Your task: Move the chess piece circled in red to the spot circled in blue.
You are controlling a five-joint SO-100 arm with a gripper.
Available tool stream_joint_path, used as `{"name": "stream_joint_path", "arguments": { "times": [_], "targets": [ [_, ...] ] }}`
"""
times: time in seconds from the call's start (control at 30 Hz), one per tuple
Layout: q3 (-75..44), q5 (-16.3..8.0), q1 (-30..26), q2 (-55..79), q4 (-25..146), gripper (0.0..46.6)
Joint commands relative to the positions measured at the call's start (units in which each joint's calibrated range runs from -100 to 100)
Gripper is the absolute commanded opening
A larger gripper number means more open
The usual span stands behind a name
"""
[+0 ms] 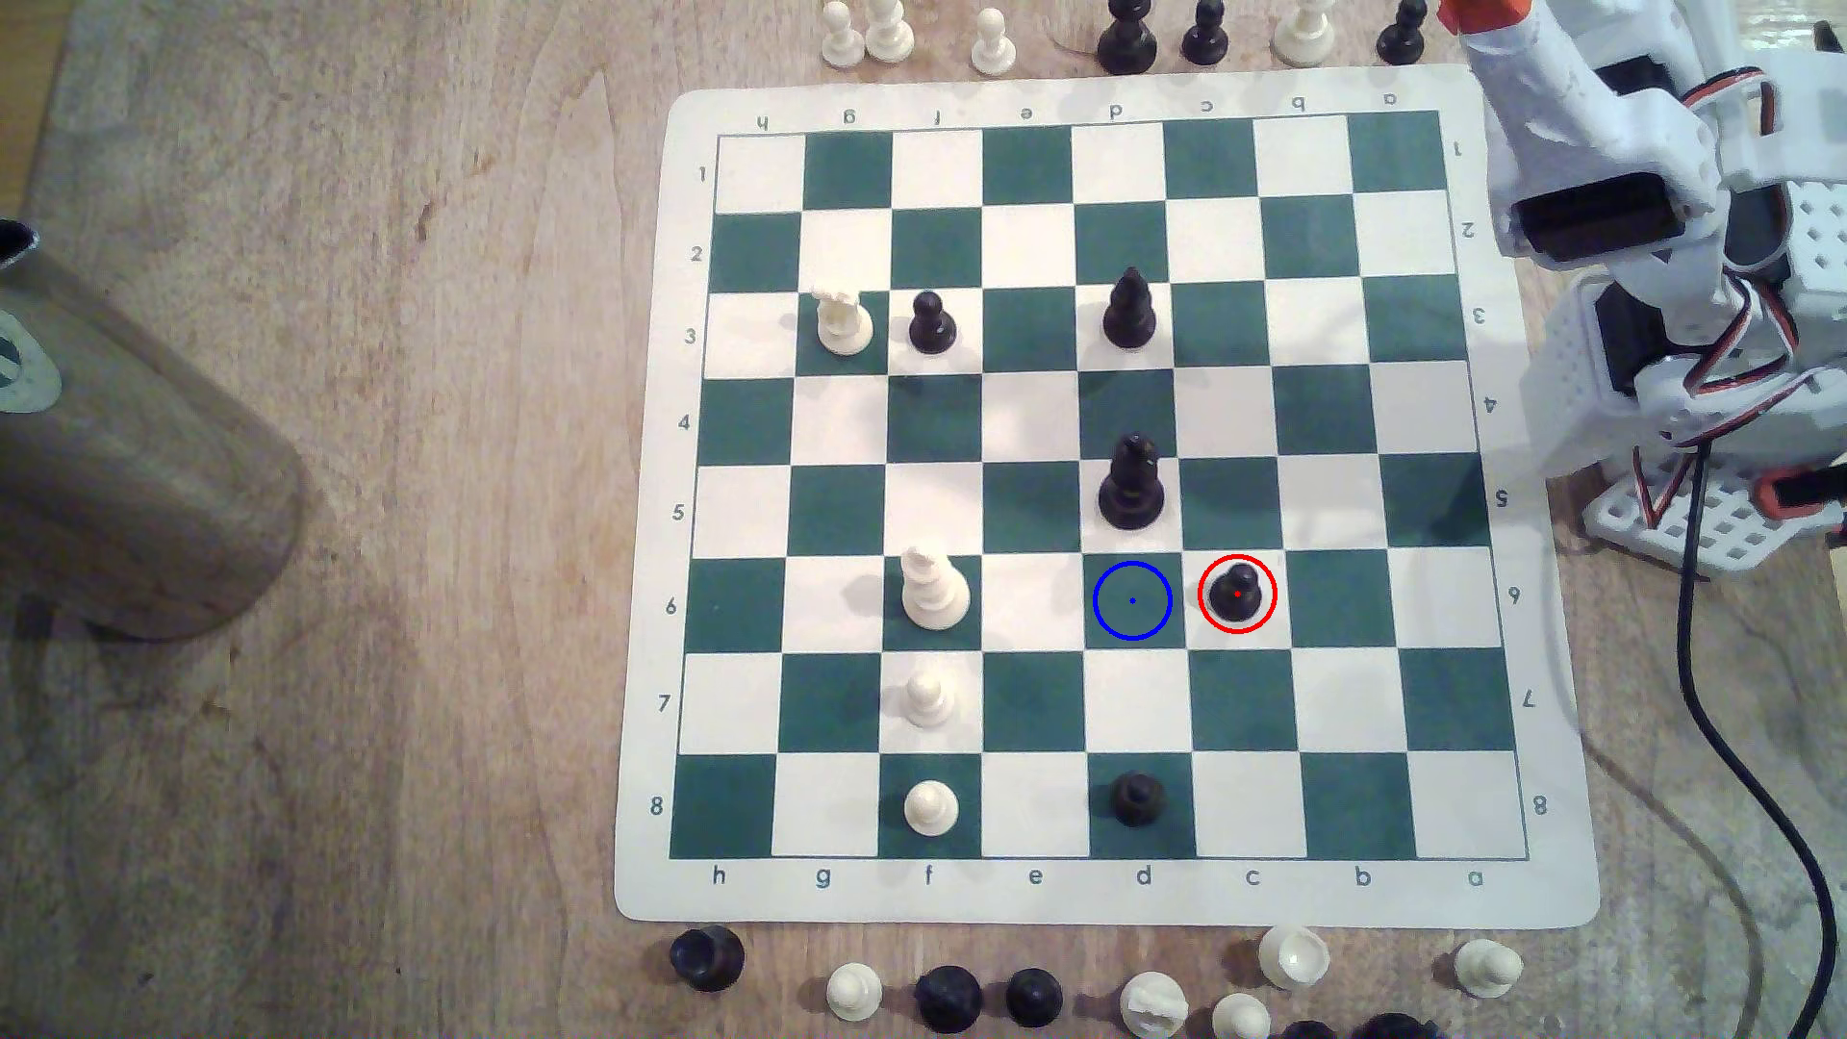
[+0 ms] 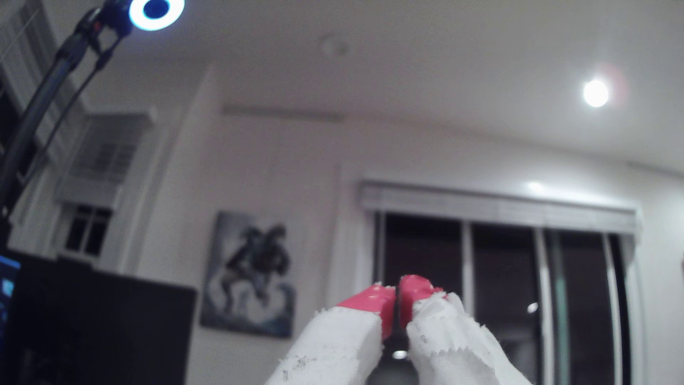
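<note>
- The black pawn [image 1: 1236, 592], ringed in red, stands upright on a cream square of the chessboard [image 1: 1099, 899].
- The blue-ringed square [image 1: 1131, 600] is dark green and lies just beside the pawn, toward the exterior view's left, with nothing on it.
- A tall black crowned piece [image 1: 1130, 485] stands on the square next to the blue-ringed one, toward row 5.
- The hand [image 2: 398, 292] points up at the ceiling, its red tips pressed together on nothing.
</note>
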Motion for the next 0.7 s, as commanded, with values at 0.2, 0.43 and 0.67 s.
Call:
{"name": "stream_joint_path", "arguments": {
  "times": [0.2,0.43,0.67],
  "targets": [
    [-17.3,-0.7,4.7,0.0,18.3,0.2],
    [-39.2,-0.7,5.0,7.0,48.5,0.2],
    [-44.8,-0.7,6.6,5.2,71.3,0.2]
  ]
}}
